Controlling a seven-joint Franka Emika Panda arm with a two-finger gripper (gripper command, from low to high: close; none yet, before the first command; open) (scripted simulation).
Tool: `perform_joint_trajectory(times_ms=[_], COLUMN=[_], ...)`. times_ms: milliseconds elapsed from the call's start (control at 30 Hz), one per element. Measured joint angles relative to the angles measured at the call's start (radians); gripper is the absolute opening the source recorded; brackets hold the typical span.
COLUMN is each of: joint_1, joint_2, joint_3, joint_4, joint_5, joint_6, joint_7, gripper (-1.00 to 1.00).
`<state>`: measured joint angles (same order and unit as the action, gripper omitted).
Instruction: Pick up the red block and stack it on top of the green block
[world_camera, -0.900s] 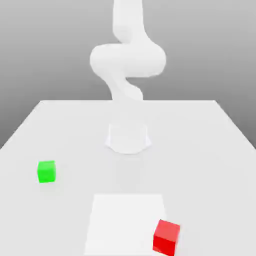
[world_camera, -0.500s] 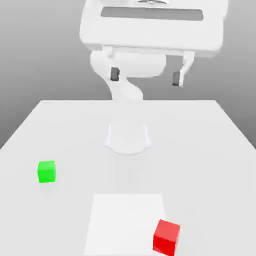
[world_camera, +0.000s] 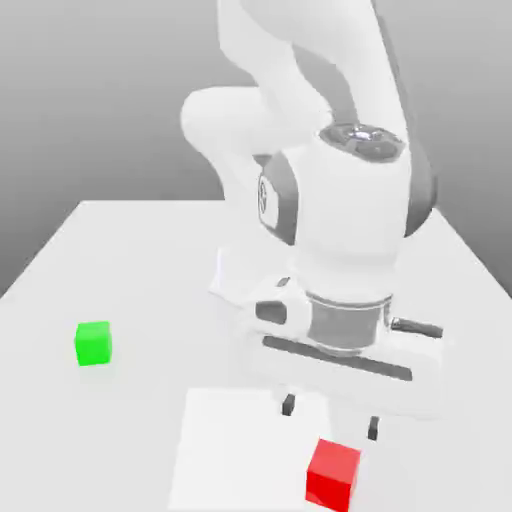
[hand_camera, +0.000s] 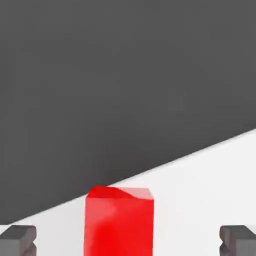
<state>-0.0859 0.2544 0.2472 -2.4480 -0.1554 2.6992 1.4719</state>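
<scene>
The jaws (world_camera: 331, 417) are wide open and empty, up above the red block (world_camera: 333, 476) — it sits on the tabletop (world_camera: 420, 480) below them, so the next move should be down to it, between their tips.

bright red block (world_camera: 332, 476), bright green block (world_camera: 93, 344), white tabletop (world_camera: 130, 420)

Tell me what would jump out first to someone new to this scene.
First, the glossy red block, low in the exterior view and toward its right, overlapping the edge of a white square. Next, the big white arm reaching down, its open gripper above that block. Then the green block, alone at the exterior view's left.
</scene>
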Motion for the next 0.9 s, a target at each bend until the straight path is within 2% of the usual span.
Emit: perform_joint_trajectory(times_ms=[100, 133, 367, 533, 733, 900], joint_1=[0.035, 0.048, 0.049, 0.004, -0.131, -0.363], joint_2=[0.109, 0.138, 0.141, -0.014, -0.156, -0.283], joint_3=[-0.044, -0.059, -0.060, -0.011, -0.192, -0.300], joint_4=[0.016, 0.020, 0.021, -0.011, -0.144, -0.264], joint_5=[-0.049, -0.063, -0.065, 0.020, -0.012, -0.037], joint_6=[0.085, 0.108, 0.113, -0.009, -0.028, -0.031], joint_7=[0.042, 0.053, 0.055, -0.001, 0.184, 0.353], gripper=[0.00, -1.00, -1.00, -1.00, -1.00, -1.00])
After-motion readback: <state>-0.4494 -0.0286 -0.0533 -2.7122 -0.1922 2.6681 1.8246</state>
